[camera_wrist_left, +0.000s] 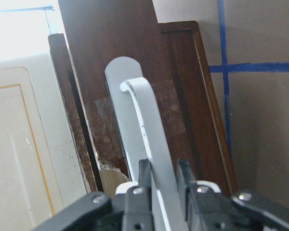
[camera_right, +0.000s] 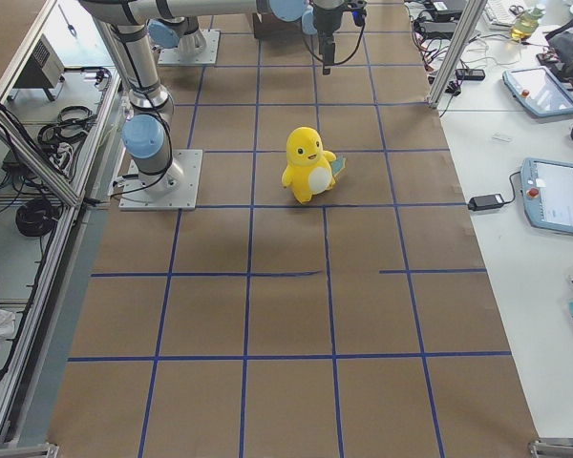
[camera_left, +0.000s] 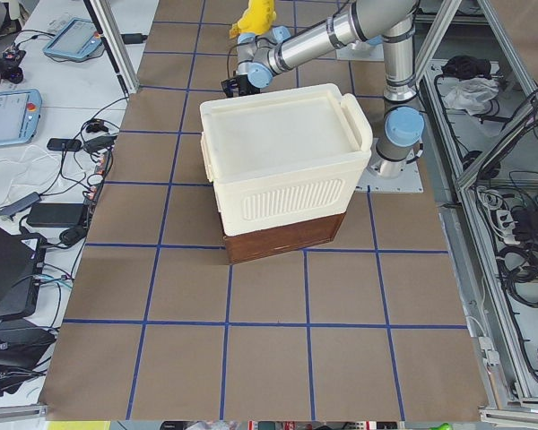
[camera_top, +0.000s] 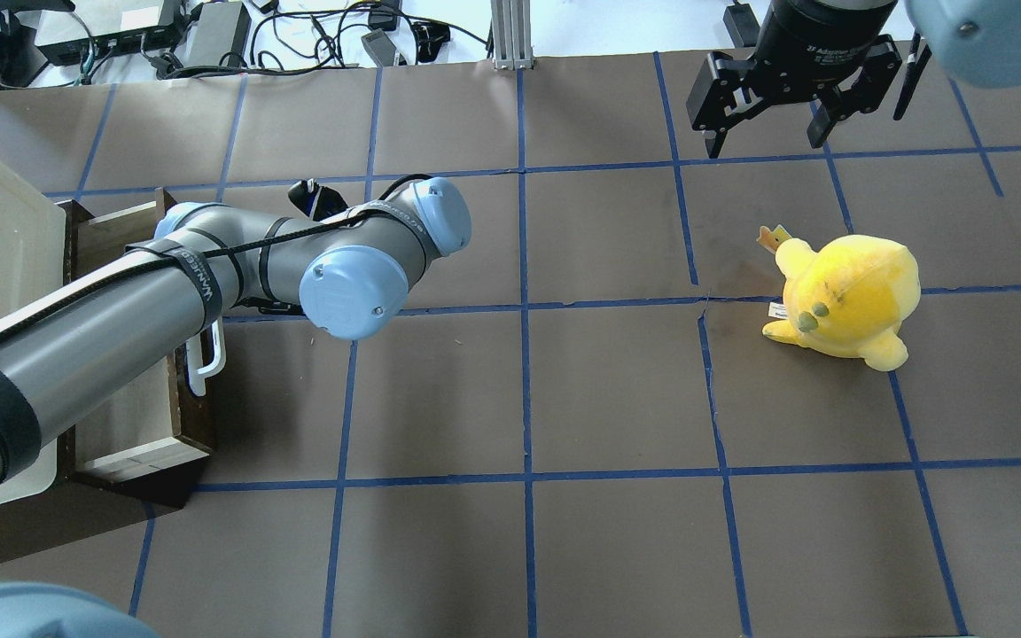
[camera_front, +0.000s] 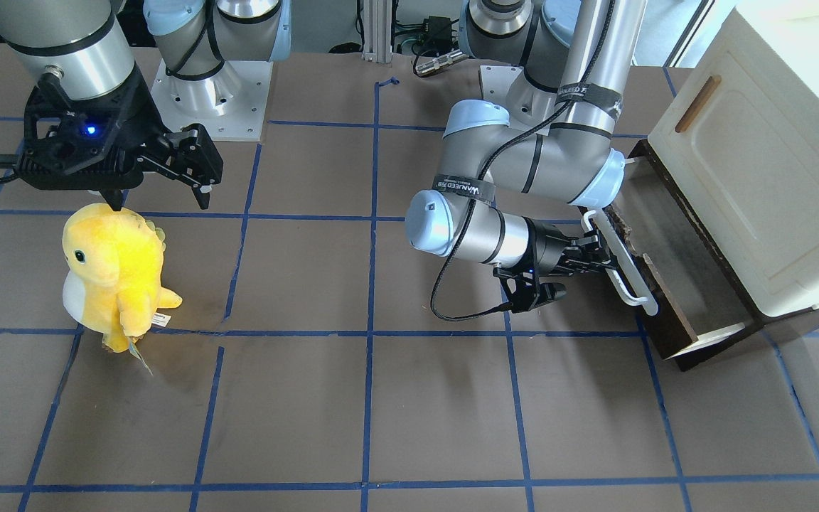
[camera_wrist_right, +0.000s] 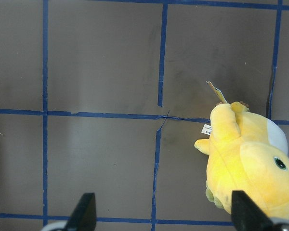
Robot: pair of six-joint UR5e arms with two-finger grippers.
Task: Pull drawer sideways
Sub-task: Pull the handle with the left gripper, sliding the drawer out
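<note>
**Drawer**: wide, shallow box with a dark brown wooden front, scuffed and chipped along its upper edge, and pale cream inner walls. It sits at the robot's left end of the worktop, under a cream moulded cabinet, and is pulled part-way out so its inside shows. The front faces the middle of the worktop. Its long axis runs along the cabinet's face, across the direction of pull.

**Bar handle**: long, white and smooth, with curved ends, lying lengthwise on the front.

**Left pincer**: black fingers closed tight on either side of the bar handle.

**Right pincer**: fingers spread wide, holding nothing, hanging above the worktop near the plush toy.

**Plush toy**: yellow and fuzzy with a white belly, standing upright, well apart from the drawer.

**Worktop**: matt brown sheet gridded with blue tape.
</note>
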